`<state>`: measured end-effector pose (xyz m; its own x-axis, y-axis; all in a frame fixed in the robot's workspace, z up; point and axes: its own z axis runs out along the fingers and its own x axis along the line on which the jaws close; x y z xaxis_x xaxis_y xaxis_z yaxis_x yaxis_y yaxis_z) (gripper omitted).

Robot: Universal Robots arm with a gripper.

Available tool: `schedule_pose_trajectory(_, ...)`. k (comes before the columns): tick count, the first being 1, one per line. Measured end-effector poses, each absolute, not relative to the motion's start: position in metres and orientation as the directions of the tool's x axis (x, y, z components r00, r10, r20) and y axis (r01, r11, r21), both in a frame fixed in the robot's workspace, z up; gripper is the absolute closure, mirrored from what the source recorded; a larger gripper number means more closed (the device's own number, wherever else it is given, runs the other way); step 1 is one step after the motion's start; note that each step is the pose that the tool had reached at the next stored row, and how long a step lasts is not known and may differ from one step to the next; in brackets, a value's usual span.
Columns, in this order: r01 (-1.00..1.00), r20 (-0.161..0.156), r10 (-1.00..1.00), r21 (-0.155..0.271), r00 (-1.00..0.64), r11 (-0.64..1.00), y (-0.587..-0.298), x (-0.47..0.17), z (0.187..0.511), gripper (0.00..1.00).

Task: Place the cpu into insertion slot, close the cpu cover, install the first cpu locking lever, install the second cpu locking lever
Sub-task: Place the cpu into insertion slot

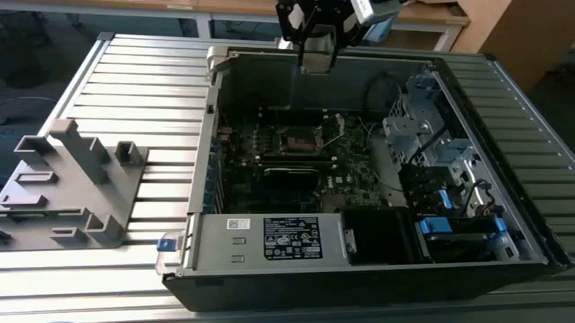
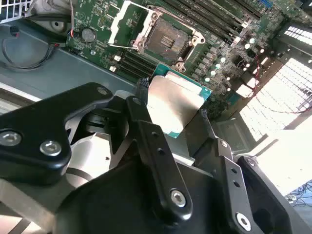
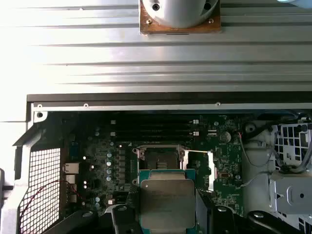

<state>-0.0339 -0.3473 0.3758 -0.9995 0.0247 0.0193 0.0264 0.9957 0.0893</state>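
The cpu (image 2: 175,105) is grasped by two opposite edges in the clenched end effector (image 2: 171,111). Its grey metal top is turned toward both wrist cameras, so the underside is judged to be free for seating.

In the exterior view the end effector (image 1: 316,64) is positioned over the edge of the computer case (image 1: 359,286), at 12 o'clock from the insertion slot (image 1: 299,141) and well apart from it.

The slot is bare. The cpu cover (image 2: 118,22) is swung open just beside it, so the opening is unobstructed. The case is carried on the table (image 1: 134,81).
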Motion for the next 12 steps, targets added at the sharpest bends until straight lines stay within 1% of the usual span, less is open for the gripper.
schedule_pose_trajectory(12, 0.026, 0.019, 0.025, 0.089, -1.000, 0.996, -0.3473, -0.0339, 0.3736, 0.46)
